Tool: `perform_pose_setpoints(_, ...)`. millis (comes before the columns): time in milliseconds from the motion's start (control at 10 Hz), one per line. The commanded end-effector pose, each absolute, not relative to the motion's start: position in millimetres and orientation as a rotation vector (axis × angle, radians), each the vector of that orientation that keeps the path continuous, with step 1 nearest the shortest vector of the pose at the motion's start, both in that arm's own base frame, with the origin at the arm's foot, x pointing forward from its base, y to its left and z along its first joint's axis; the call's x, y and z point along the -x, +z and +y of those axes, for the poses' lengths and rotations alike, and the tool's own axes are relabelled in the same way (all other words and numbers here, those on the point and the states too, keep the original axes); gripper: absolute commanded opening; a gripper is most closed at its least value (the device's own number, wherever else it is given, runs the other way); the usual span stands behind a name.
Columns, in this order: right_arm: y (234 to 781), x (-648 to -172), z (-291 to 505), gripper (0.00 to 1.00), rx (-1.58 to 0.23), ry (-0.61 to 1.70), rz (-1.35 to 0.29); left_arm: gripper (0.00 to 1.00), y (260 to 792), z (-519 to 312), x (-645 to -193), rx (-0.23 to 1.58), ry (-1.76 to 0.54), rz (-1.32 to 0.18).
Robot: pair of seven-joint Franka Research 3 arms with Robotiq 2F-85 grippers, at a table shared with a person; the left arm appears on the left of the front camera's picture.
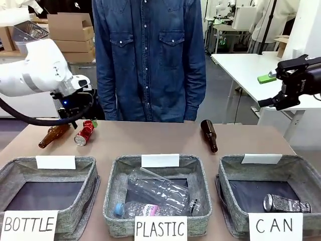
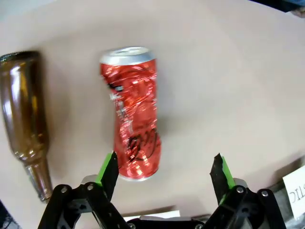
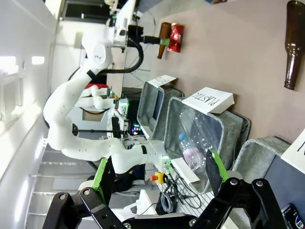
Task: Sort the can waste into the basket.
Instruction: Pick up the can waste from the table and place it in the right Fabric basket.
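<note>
bright, even overhead room light in the front view, sharp throughout. in the left wrist view the red can is smeared with glare, faint shadow at its 3 o'clock. right wrist view bows at edges, washed-out white at 9 o'clock.

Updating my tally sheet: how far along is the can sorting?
Half done. The silver-grey can lies in the CAN basket. In hand: the left gripper, open, hovers over the red can on the table, not gripping it. Remaining: grasp it and drop it in that basket. The right gripper is open, empty.
</note>
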State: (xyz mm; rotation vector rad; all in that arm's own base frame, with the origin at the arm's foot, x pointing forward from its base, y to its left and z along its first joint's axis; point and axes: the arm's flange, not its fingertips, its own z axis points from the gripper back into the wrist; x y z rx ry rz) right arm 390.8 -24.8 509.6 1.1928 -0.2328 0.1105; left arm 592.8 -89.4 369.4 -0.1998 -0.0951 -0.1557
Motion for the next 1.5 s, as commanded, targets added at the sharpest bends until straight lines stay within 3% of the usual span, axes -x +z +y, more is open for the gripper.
perform_pose_setpoints(0,512,-392,-29,1.00,-1.194,0.134,-0.238,1.00,353,-98,-605,0.181,-0.156,-0.061)
perform_pose_setpoints(1200,512,-392,-29,1.00,-1.194,0.134,-0.238,1.00,319,-115,-613,0.189,-0.141,-0.098)
perform_pose_setpoints(1300,512,-392,-29,1.00,-1.194,0.134,-0.238,0.41,315,-117,-614,0.158,-0.131,-0.098)
perform_pose_setpoints(1400,512,-392,-29,1.00,-1.194,0.134,-0.238,0.41,312,-119,-614,0.164,-0.140,-0.085)
